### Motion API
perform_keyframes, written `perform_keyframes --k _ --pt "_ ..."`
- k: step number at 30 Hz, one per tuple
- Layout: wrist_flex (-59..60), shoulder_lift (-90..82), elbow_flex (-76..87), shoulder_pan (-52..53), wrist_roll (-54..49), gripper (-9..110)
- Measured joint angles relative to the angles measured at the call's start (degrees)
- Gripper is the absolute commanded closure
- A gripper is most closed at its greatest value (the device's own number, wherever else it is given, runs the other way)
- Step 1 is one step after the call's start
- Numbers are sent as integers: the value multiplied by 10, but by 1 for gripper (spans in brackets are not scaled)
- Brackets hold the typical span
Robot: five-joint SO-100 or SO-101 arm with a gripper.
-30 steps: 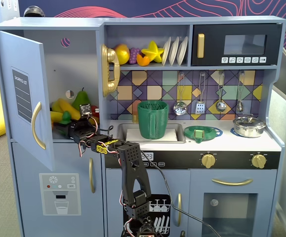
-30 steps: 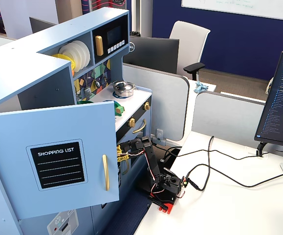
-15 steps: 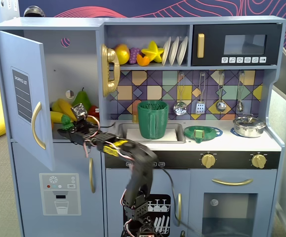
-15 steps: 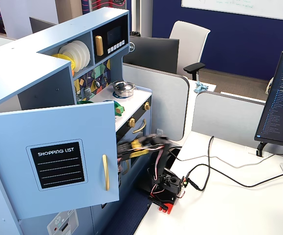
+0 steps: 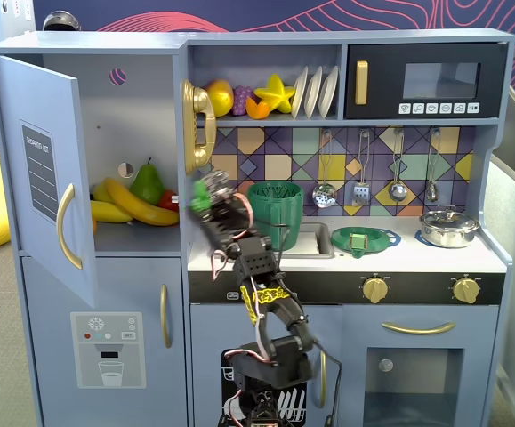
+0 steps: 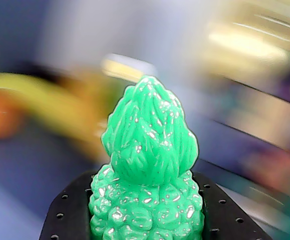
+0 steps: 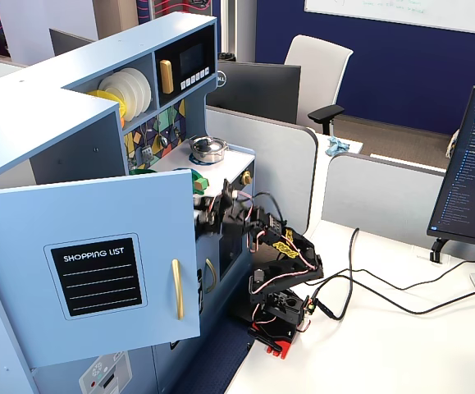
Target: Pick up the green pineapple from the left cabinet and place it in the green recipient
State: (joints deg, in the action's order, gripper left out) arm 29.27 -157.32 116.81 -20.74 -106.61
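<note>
**Pineapple in the grip, out of the cabinet, on its way to the pitcher**

While the left cabinet [image 5: 128, 142] stands with its blue door [image 5: 42, 173] swung wide, we read it as left open to give the arm a way in and out; the pear [image 5: 148, 184] and bananas [image 5: 137, 203] remain on its shelf. Next in size, our arm [image 5: 257, 294] rises from its base in front of the lower cupboards and leans up toward the counter edge. The green recipient [image 5: 275, 211] sits in the sink, just right of the gripper [image 5: 205, 197] in that fixed view, which suggests to us that the carry is the step in hand and the drop has not yet been made. Smallest, the green pineapple [image 6: 147, 175] is clamped upright between the black jaws, crown up, clear of the cabinet.

Only the wrist view shows that hold plainly: bumpy body seated low in the jaws, background smeared. A fixed view from the front blurs the gripper into a green-and-black patch, yet it alone gives pitcher and shelf together. In another fixed view the door [image 7: 98, 254] hides the shelf and most of the pitcher, but shows the arm's base [image 7: 282, 316] on the white table [image 7: 385, 345].
</note>
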Motion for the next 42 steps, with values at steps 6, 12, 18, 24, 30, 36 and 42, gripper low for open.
perform_keyframes --k 6,12,18,24,30,36,42 --pt "-39 136 -116 163 61 101" --pt "-65 345 -294 240 101 101" --pt "-74 495 -412 245 109 101" --pt "-81 580 -459 247 111 101" --pt "-81 673 -542 247 112 90" --pt "-63 704 -582 250 157 77" --pt "-57 704 -584 250 162 78"
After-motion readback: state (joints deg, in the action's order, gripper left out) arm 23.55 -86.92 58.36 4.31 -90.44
